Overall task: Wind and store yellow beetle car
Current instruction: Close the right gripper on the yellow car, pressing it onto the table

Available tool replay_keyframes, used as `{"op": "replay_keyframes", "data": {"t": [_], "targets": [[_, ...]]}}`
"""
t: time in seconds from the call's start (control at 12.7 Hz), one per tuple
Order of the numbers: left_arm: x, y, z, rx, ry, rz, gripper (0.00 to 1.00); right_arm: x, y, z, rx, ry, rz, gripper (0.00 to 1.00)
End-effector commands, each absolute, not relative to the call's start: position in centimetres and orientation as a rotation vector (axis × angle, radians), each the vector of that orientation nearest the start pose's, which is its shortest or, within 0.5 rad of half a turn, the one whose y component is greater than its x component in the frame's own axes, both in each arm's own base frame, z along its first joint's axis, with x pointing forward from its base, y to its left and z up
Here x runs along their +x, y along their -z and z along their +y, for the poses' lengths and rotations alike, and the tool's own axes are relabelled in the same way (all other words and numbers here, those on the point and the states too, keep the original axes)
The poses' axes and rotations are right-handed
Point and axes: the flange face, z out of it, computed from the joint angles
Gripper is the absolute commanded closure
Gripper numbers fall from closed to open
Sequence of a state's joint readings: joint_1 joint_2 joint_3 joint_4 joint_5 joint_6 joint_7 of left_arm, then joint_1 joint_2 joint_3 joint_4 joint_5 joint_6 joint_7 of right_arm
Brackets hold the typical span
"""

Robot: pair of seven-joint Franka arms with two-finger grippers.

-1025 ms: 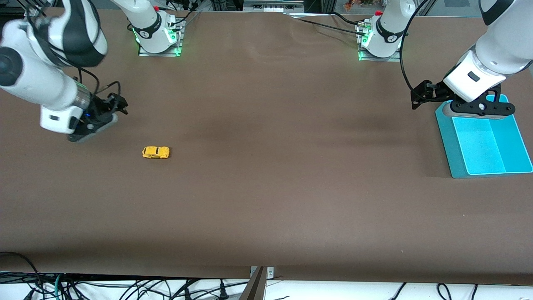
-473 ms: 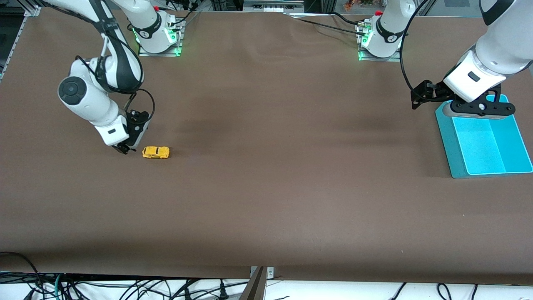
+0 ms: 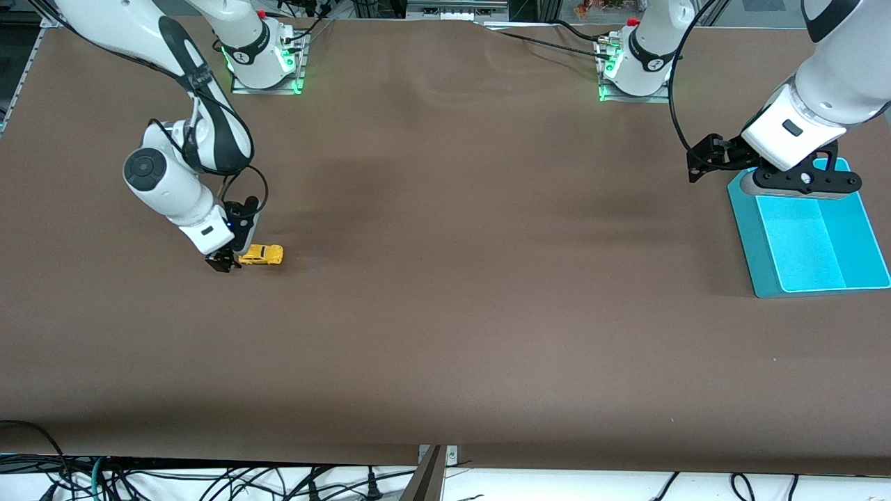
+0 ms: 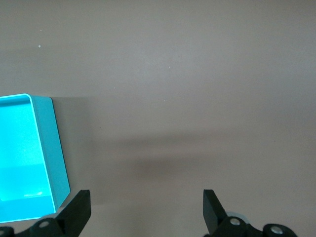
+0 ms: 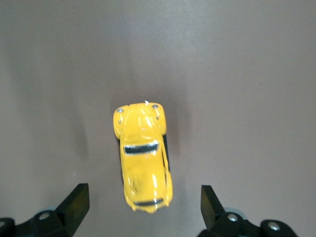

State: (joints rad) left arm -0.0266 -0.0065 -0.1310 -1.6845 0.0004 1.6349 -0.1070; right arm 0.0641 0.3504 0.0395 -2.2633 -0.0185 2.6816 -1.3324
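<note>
The yellow beetle car stands on its wheels on the brown table toward the right arm's end. My right gripper is low over the table, right beside the car's end, open and empty. In the right wrist view the car lies lengthwise just ahead of the open gripper, its near end level with the fingertips. My left gripper waits open and empty over the table beside the teal bin; in the left wrist view the gripper holds nothing.
The teal bin, open-topped, stands at the left arm's end of the table; its wall also shows in the left wrist view. The two arm bases stand along the table's back edge.
My right arm has swung in from the table's end and come down, bringing its gripper right up to the car's end. The car and the left arm have not moved.
</note>
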Motion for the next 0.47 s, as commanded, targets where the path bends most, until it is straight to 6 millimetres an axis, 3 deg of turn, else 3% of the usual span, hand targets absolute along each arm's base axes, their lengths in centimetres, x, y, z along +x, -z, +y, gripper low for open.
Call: {"op": "replay_keyframes", "data": {"t": [0.0, 0.08, 0.24, 0.39], "targets": [[55.0, -58.6, -8.5, -3.15, -0.08, 0.112, 0.0, 54.4, -20.6, 6.0, -2.358, 0.115, -2.134, 0.09], [55.0, -58.6, -8.4, -3.15, -0.078, 0.11, 0.0, 54.3, -20.4, 6.0, -2.358, 0.114, -2.131, 0.13], [55.0, -58.6, -8.3, -3.151, -0.078, 0.107, 0.0, 54.2, -20.4, 7.1, -2.334, 0.119, -2.145, 0.32], [55.0, -58.6, -8.3, -3.151, -0.078, 0.107, 0.0, 54.2, -20.4, 7.2, -2.333, 0.12, -2.147, 0.6]]}}
